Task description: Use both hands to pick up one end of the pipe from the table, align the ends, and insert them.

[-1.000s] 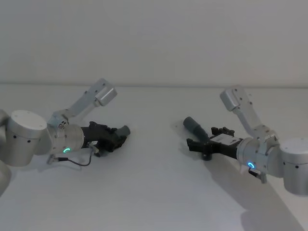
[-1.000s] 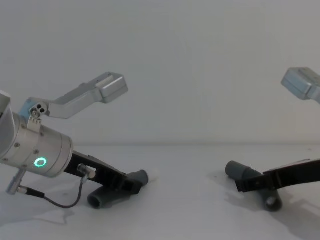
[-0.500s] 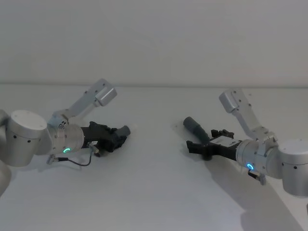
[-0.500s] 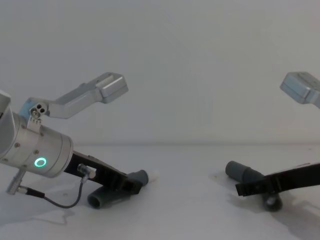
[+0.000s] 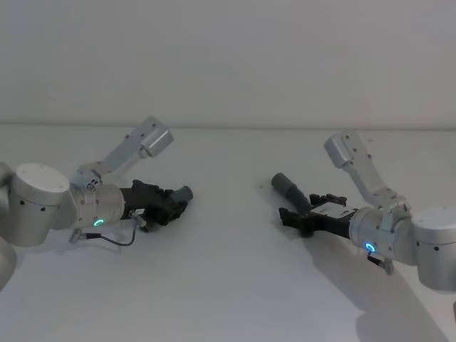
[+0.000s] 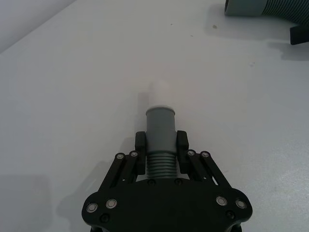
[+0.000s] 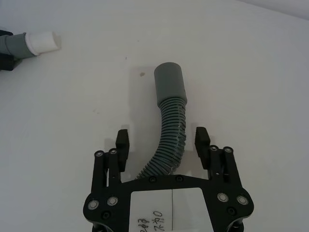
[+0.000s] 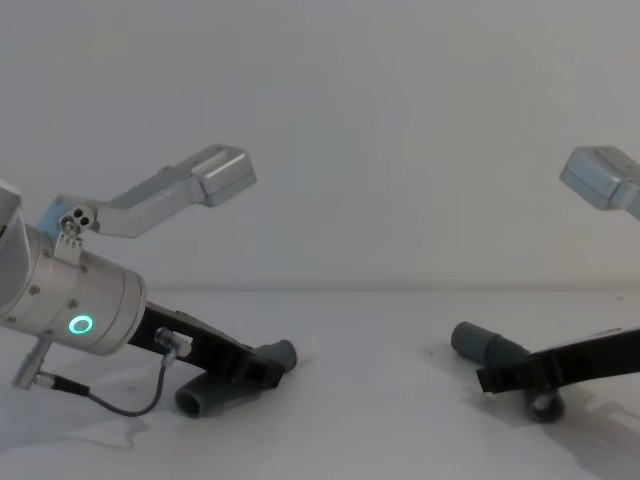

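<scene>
Two pipe pieces lie apart on the white table [image 5: 228,278]. My left gripper [image 6: 161,142] [image 5: 174,203] is shut on the left piece [image 6: 161,126] just behind its smooth grey cuff. That cuff's narrower white tip [image 6: 158,92] points toward the right piece. My right gripper [image 7: 162,137] [image 5: 299,206] is open, low over the table, its fingers straddling the ribbed body of the right piece [image 7: 166,140] without touching it. This piece's wide plain sleeve [image 7: 170,82] [image 5: 285,185] faces left. The chest view shows both cuffs [image 8: 282,352] [image 8: 475,342] near table level.
Each arm carries a silver camera bracket [image 5: 151,139] [image 5: 348,148] raised above its wrist. A thin black cable [image 5: 117,241] loops beside the left wrist. White table surface stretches between the two pieces and toward the front; a pale wall stands behind.
My right gripper has begun to close around the hose but is still open. The left gripper and its piece have not moved.
</scene>
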Robot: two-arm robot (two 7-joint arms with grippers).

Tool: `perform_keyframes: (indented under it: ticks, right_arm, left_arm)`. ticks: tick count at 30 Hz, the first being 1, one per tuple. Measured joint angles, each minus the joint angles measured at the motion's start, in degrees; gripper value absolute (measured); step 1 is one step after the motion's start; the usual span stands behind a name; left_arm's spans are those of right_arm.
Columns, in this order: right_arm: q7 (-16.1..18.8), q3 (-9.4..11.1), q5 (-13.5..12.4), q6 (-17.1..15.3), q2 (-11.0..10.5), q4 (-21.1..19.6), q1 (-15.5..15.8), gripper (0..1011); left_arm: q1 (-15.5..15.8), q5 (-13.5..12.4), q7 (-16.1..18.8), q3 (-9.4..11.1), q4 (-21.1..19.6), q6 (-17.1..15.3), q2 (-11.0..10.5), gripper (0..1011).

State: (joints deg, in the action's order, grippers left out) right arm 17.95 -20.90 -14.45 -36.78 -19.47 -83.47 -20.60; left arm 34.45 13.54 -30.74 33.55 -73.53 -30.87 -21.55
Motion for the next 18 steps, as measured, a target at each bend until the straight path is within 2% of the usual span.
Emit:
perform_keyframes:
  ticks: [6, 16, 18]
  right_arm:
    - [0.0, 0.0, 0.0, 0.0, 0.0, 0.0, 0.0, 675]
    - [-0.1, 0.1, 0.1, -0.1, 0.1, 0.0, 0.1, 315]
    - [-0.1, 0.1, 0.1, -0.1, 0.1, 0.0, 0.1, 298]
  left_arm:
    - [0.0, 0.0, 0.0, 0.0, 0.0, 0.0, 0.0, 360]
    - [0.0, 0.0, 0.0, 0.0, 0.0, 0.0, 0.0, 360]
    - [0.0, 0.0, 0.0, 0.0, 0.0, 0.0, 0.0, 360]
